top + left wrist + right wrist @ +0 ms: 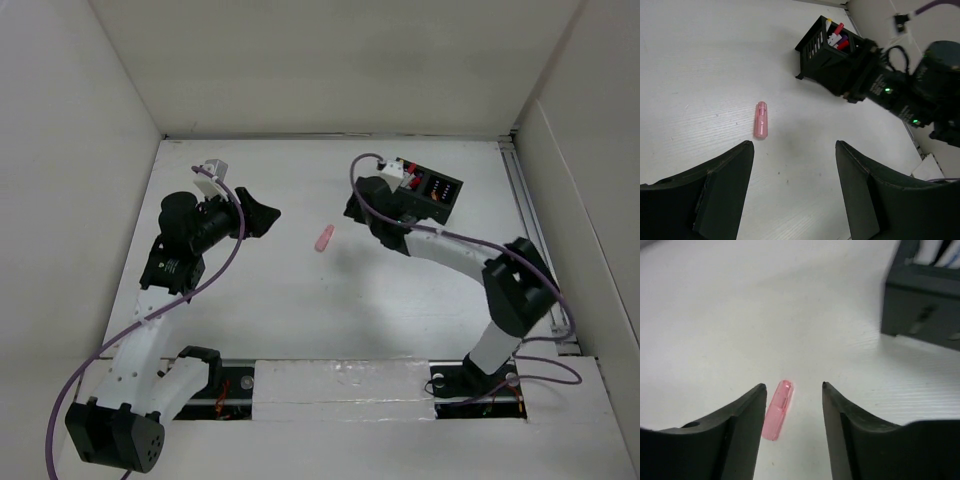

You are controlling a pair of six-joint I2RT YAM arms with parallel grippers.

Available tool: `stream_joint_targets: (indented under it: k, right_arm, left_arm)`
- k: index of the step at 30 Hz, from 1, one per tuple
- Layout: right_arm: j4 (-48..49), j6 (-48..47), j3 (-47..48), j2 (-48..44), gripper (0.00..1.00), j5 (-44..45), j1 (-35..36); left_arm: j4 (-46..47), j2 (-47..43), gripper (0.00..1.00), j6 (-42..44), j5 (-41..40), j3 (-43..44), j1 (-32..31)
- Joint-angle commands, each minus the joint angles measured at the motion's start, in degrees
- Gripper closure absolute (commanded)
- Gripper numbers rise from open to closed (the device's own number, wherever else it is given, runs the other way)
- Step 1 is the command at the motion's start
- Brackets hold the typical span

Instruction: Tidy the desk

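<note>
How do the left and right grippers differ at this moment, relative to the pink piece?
The right gripper frames the pink piece between its fingers in its wrist view; the left gripper sees it farther ahead, off to one side. The right gripper sits beside the organizer; the left gripper is across the desk from it. Both are open and empty.
</note>
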Motion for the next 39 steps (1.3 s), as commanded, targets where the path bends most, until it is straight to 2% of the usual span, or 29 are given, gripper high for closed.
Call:
stream_joint_targets:
  k: [1,2,3,7,12,14,15,18,21,30,33,34,36,39]
  right_arm:
    - [-6.6,-1.6,8.8,7.9,0.44,1.7,2.9]
    - [-8.1,-2.9,10.1,10.9,0.25,2.3,3.8]
    - [-8.8,-3.3,11.5,12.4,0.21,2.7,5.2]
    - [-12.7,-3.0,17.0,18.1,0.18,2.6,7.1]
    - [-17.4,-2.3,21.3,23.3,0.22,3.0,8.3]
    - [-17.5,-2.3,21.5,24.4,0.27,2.7,9.0]
    - [-18.6,-2.1,22.4,25.5,0.32,2.6,9.6]
    - [-19.8,-1.9,22.9,26.5,0.36,2.2,10.2]
    - [-20.1,-1.8,22.4,27.1,0.44,1.9,10.7]
    - [-20.2,-1.0,20.4,27.6,0.45,1.9,10.7]
    - [-19.4,-1.0,19.2,26.7,0.62,2.1,10.7]
    - [-19.8,-0.6,18.8,26.6,0.77,2.8,10.7]
    - [-18.6,-0.3,17.3,24.6,0.9,4.5,11.2]
    - [-15.6,-0.7,13.8,19.4,0.95,5.8,11.8]
  left_arm:
    - [1.7,-0.3,0.38,0.3,0.1,1.1,0.3]
    - [1.6,-0.2,0.38,0.4,0.6,1.1,0.3]
    - [1.9,-0.4,0.38,0.3,0.8,0.9,0.3]
    - [1.7,-0.7,0.38,0.4,-0.3,1.1,0.3]
    - [2.0,-1.4,0.38,0.2,-0.2,0.7,0.3]
    - [1.8,-1.1,0.38,0.4,0.7,1.0,0.3]
    - [2.1,-1.4,0.38,0.2,1.2,0.6,0.3]
    - [1.7,-1.2,0.38,0.3,0.5,1.0,0.3]
    - [2.0,-1.7,0.38,0.3,1.2,0.6,0.3]
    - [2.2,-1.9,0.38,-0.1,1.0,0.7,0.3]
    - [2.6,-2.5,0.38,-0.1,1.7,0.4,0.3]
    - [2.5,-2.6,0.38,-0.1,1.1,0.4,0.3]
    - [2.3,-2.5,0.38,-0.1,0.9,0.5,0.3]
    - [2.6,-2.8,0.38,-0.1,1.4,0.3,0.3]
